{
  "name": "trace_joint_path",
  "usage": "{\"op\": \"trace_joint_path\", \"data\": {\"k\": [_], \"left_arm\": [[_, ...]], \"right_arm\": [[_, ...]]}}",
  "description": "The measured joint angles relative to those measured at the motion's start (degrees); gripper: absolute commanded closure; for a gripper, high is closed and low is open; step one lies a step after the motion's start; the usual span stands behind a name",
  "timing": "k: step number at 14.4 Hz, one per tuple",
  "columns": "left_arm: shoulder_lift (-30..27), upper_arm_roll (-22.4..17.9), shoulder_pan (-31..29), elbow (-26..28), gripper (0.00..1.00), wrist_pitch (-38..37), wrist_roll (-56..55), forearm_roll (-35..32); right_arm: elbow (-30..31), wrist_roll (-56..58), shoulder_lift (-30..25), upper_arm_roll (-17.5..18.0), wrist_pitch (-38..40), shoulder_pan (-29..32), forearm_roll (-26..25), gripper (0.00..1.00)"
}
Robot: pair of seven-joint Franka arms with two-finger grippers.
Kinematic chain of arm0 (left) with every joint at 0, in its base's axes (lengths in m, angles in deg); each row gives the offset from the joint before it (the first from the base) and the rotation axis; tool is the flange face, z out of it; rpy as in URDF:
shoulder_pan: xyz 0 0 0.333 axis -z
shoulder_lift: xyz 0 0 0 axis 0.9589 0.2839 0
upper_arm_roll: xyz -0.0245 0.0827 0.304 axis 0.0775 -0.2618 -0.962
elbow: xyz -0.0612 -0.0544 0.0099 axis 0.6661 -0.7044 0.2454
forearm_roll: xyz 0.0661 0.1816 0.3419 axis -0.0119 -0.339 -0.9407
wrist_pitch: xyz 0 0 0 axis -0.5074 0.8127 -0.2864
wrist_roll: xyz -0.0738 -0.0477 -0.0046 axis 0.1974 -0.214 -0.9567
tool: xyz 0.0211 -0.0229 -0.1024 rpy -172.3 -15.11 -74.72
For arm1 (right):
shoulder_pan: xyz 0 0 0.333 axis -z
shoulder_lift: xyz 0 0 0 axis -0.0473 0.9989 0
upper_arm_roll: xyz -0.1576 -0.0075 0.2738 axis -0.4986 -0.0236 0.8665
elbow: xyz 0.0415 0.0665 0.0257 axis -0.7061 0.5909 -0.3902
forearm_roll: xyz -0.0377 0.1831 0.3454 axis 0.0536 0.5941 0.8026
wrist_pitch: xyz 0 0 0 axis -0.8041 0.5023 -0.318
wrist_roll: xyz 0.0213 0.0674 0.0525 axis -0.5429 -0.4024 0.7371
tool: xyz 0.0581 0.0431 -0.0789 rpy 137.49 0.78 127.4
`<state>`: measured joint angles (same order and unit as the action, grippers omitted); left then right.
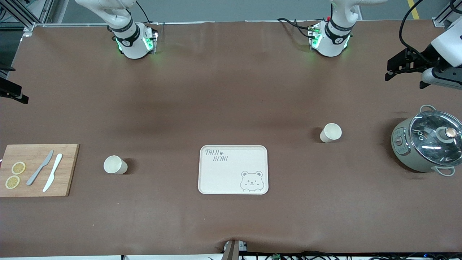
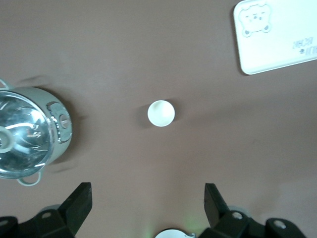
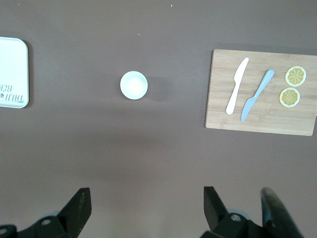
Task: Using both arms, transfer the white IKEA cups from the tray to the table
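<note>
The left arm (image 1: pixel 334 30) rises from its base at the table's top edge in the front view and passes out of the picture; its wrist and gripper re-enter at the edge of that view toward the left arm's end of the table. The left gripper (image 2: pixel 147 203) hangs high above the table with its jaws spread wide, nothing between the black fingers (image 2: pixel 79 203). The right arm (image 1: pixel 128 32) likewise climbs from its base out of the front view. The right gripper (image 3: pixel 146 206) hangs high above the table, facing straight down, jaws spread wide and empty, fingers (image 3: pixel 78 208) clear of everything.
</note>
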<state>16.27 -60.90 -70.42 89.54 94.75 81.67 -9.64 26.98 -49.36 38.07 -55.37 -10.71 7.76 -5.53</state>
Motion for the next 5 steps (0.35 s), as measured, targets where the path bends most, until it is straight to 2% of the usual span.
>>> {"op": "trace_joint_path", "data": {"k": [5], "left_arm": [[0.00,0.00,0.00,0.00,0.00,0.00,0.01,-0.96]], "right_arm": [[0.00,0.00,0.14,-0.02,0.00,0.00,-0.07,0.00]]}}
